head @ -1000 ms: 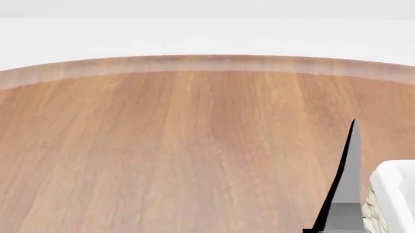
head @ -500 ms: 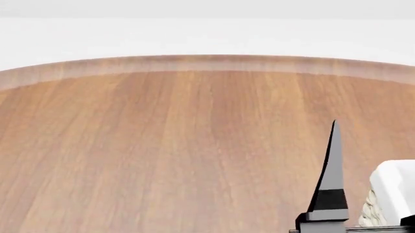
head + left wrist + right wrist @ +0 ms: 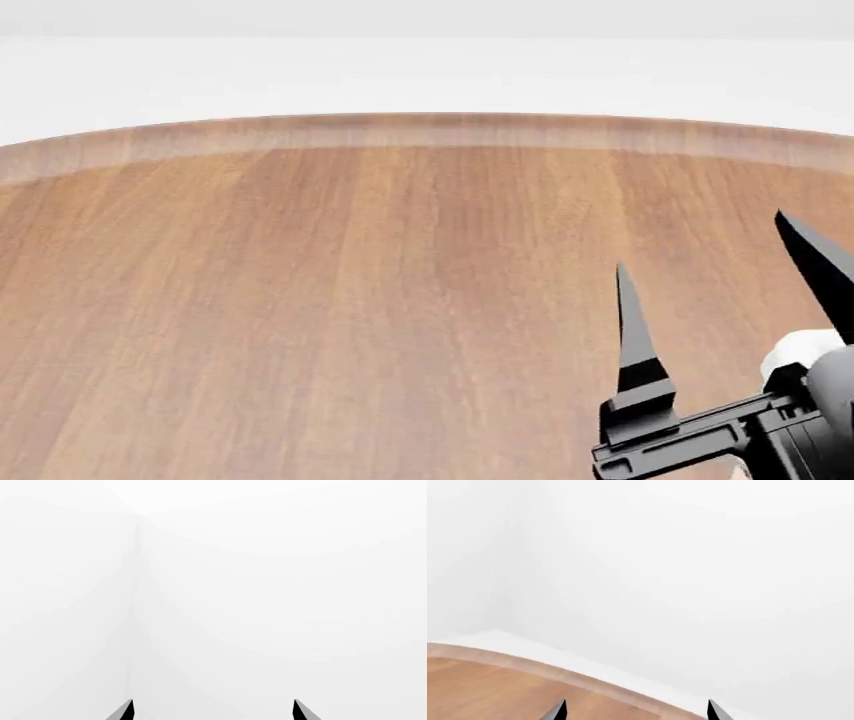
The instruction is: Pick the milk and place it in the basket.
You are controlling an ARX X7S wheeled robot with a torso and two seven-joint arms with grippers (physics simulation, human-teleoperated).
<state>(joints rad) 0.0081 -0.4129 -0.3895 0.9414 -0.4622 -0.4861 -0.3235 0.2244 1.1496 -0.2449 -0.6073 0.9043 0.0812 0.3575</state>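
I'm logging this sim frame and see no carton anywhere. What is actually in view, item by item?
table: one, brown wood with a paler curved far edge, fills the head view.
basket: one, only a white sliver, near right of the table, mostly hidden behind the gripper.
walls: white, blank, fill both wrist views.
milk: none visible in any view.
right gripper: one, black, open, raised over the table's near right.
left gripper: one, dark tips only, open, facing a wall corner.

The right gripper [image 3: 727, 265] stands at the head view's lower right, its two dark pointed fingers [image 3: 631, 335] raised and spread wide apart with nothing between them; the left gripper [image 3: 212, 710] shows only two separated fingertips in its wrist view.
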